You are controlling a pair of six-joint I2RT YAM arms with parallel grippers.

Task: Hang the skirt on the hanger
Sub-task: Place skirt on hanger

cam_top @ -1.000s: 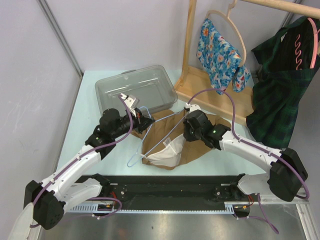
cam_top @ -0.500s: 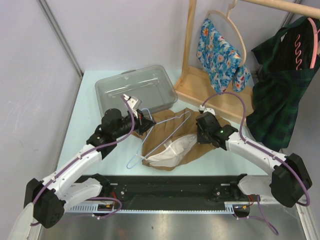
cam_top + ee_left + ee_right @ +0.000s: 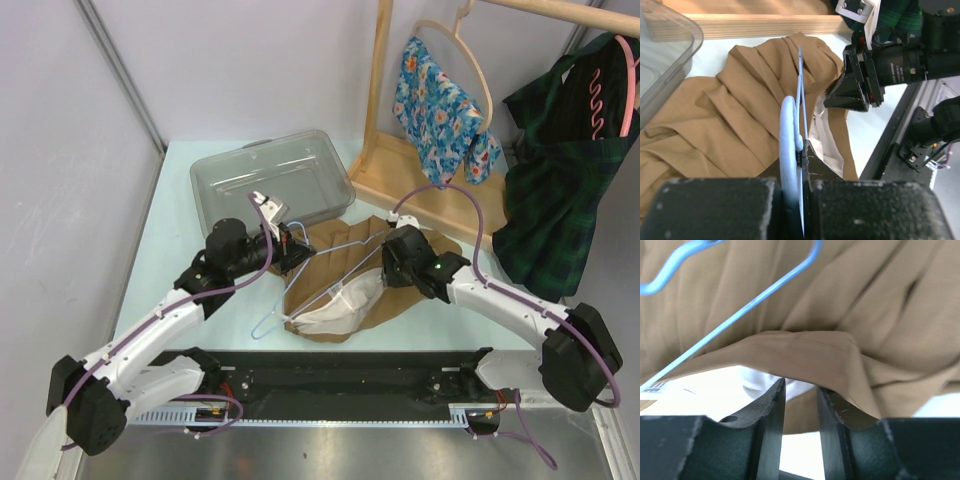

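The tan skirt [image 3: 405, 285] lies crumpled on the table with its white lining [image 3: 335, 303] showing at the open waist. The pale blue wire hanger [image 3: 330, 278] lies slanted over it. My left gripper [image 3: 287, 247] is shut on the hanger's hook end, seen close up in the left wrist view [image 3: 788, 125]. My right gripper [image 3: 383, 268] is narrowly open at the skirt's waist edge. In the right wrist view the right gripper [image 3: 800, 386] has its tips just under a tan fold [image 3: 805, 347], with lining [image 3: 715, 385] to the left and the hanger wire [image 3: 740, 315] above.
A clear plastic bin [image 3: 270, 180] stands behind the left gripper. A wooden rack [image 3: 400, 170] at the back right holds a floral garment [image 3: 435, 105] and a dark plaid garment [image 3: 560, 180]. A black rail [image 3: 330, 375] runs along the near edge.
My right gripper drew back to the right, then came left again to the waist edge. The hanger's far end shifted slightly with it. The left gripper has barely moved.
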